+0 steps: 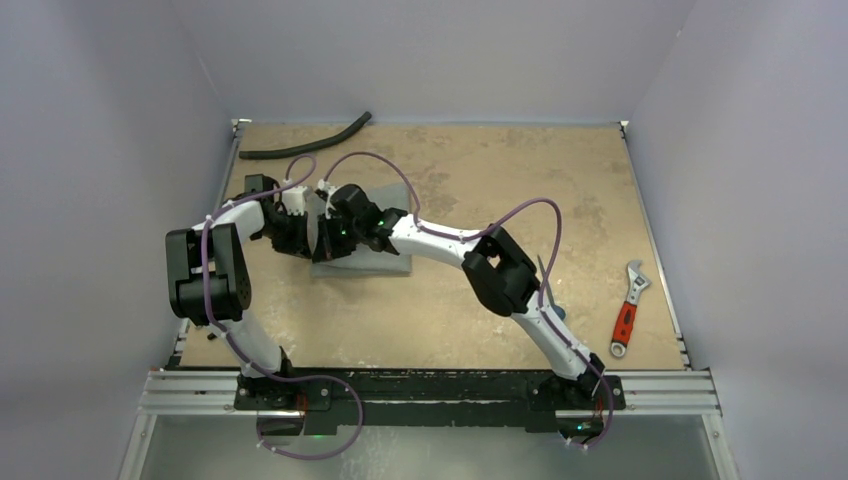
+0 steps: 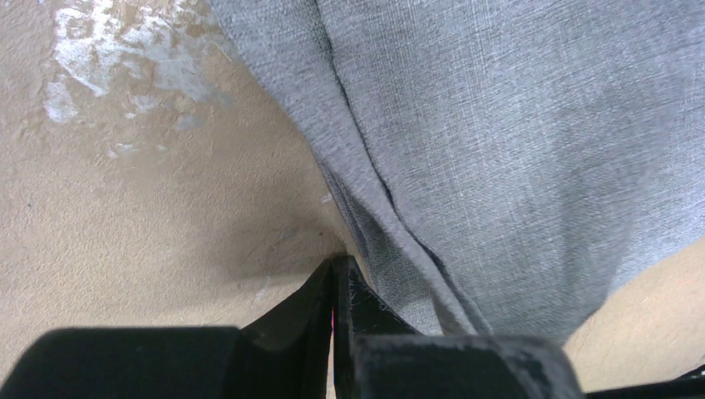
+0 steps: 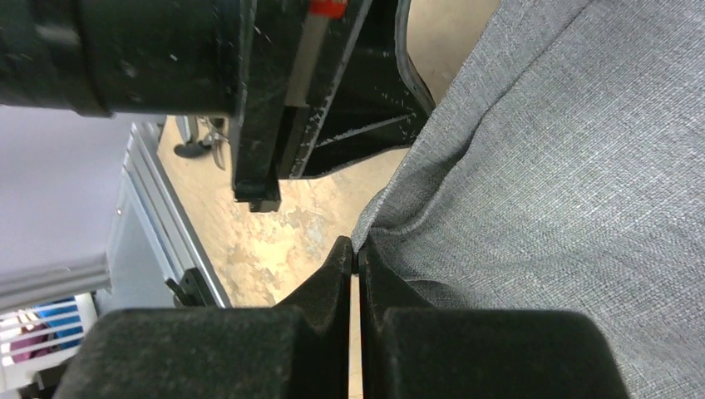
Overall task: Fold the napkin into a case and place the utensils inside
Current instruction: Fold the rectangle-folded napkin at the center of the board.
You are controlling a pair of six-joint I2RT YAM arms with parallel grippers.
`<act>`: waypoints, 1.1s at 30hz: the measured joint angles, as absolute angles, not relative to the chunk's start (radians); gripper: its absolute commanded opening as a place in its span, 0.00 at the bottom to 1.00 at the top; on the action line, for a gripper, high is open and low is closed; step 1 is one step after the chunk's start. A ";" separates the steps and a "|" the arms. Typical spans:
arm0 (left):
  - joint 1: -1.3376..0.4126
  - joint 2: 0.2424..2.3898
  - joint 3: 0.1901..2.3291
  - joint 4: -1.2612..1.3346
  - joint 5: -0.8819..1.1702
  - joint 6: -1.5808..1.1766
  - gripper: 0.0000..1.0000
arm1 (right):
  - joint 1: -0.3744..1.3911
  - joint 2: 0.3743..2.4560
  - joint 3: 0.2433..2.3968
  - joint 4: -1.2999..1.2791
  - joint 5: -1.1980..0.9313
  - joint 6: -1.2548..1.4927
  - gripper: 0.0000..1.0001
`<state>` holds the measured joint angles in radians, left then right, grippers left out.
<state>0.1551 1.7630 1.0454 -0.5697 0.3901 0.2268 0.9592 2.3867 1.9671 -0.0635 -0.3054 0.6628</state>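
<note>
Left pincer (image 2: 336,278) shut, empty beside napkin, right pincer (image 3: 355,253) pinched napkin (image 1: 380,264) edge over table (image 1: 470,330); folding underway, case unformed, loading not begun.

The top camera looks down on the napkin (image 1: 375,264) from high on its near side. Both wrist cameras sit close against it, sharing one edge.

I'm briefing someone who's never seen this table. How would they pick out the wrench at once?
Find the tan table, then follow its right edge toward the near side. The wrench lies there alone. Its red handle and metal head set it apart from the black hose at the far left and the grey napkin.
</note>
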 measured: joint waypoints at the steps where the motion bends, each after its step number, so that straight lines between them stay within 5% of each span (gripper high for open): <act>1: 0.155 1.763 1.045 -0.569 0.390 0.227 0.02 | 0.963 2.392 1.966 -0.067 -0.308 0.658 0.00; 4: 0.155 1.763 1.045 -0.570 0.390 0.227 0.02 | 0.968 2.400 1.946 -0.066 -0.309 0.639 0.01; 9: 0.155 1.763 1.047 -0.570 0.390 0.227 0.02 | 0.968 2.400 1.897 -0.074 -0.308 0.636 0.54; 12: 0.155 1.763 1.049 -0.575 0.390 0.227 0.03 | 0.968 2.400 1.896 -0.073 -0.311 0.635 0.64; 33: 0.251 1.760 1.257 -0.751 0.393 0.247 0.09 | 0.859 2.238 1.785 0.043 -0.474 0.736 0.67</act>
